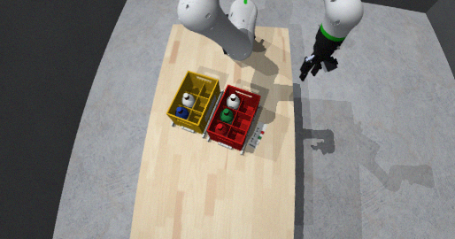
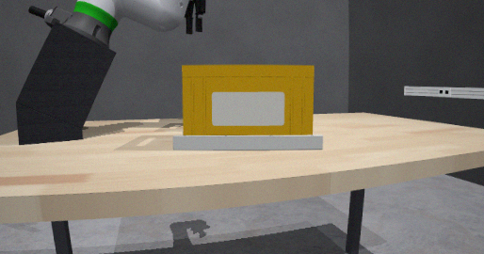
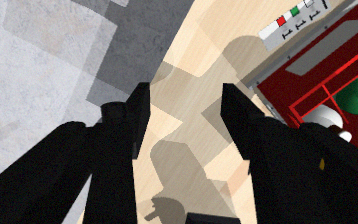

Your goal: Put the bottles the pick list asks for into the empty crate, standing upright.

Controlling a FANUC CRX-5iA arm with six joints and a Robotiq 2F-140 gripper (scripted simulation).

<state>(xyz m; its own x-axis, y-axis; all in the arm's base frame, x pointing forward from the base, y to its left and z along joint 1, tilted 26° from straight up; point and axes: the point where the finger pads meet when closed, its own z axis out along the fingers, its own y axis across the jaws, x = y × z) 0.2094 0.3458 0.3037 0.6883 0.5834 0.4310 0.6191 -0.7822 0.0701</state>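
A yellow crate (image 1: pixel 196 103) holds a white-capped bottle (image 1: pixel 188 99) and a blue one (image 1: pixel 181 111). Beside it, a red crate (image 1: pixel 234 116) holds a white bottle (image 1: pixel 233 101), a green one (image 1: pixel 227 114) and a red one (image 1: pixel 220 128), all standing. The pick list (image 1: pixel 257 135) lies along the red crate's right side. My gripper (image 1: pixel 312 68) hangs high over the table's right edge, away from both crates. In the wrist view its fingers stand apart with nothing between them. That view also shows the pick list (image 3: pixel 295 22), with red, green and white marks, and the red crate (image 3: pixel 330 85).
The arm's base (image 2: pixel 61 85) stands at the table's far end. From the side camera the yellow crate (image 2: pixel 248 101) hides the red crate. Grey floor lies beyond the table's right edge (image 1: pixel 292 115).
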